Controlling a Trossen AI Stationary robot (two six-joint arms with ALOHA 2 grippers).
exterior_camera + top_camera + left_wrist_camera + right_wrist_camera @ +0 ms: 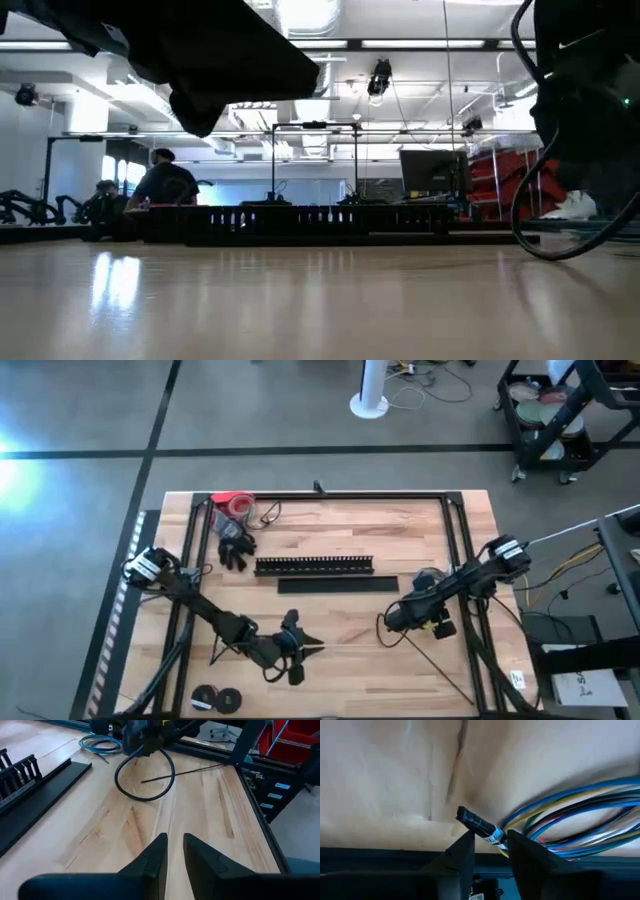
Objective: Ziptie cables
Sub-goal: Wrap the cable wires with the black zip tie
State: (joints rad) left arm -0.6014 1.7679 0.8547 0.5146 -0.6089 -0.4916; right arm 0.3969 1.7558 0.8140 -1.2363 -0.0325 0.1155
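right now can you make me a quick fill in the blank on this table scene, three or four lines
1. The slotted black bar lies beside a flat black ____.
2. The right gripper is over a bundle of coloured ____.
3. The left gripper has its fingers slightly apart and holds ____.
4. The red roll sits near the table's far ____ corner, seen from above.

Missing words: strip; cables; nothing; left

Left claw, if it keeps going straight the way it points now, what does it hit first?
Bare wooden table first; then probably the thin black looped cable under the right arm, though depth is unclear.
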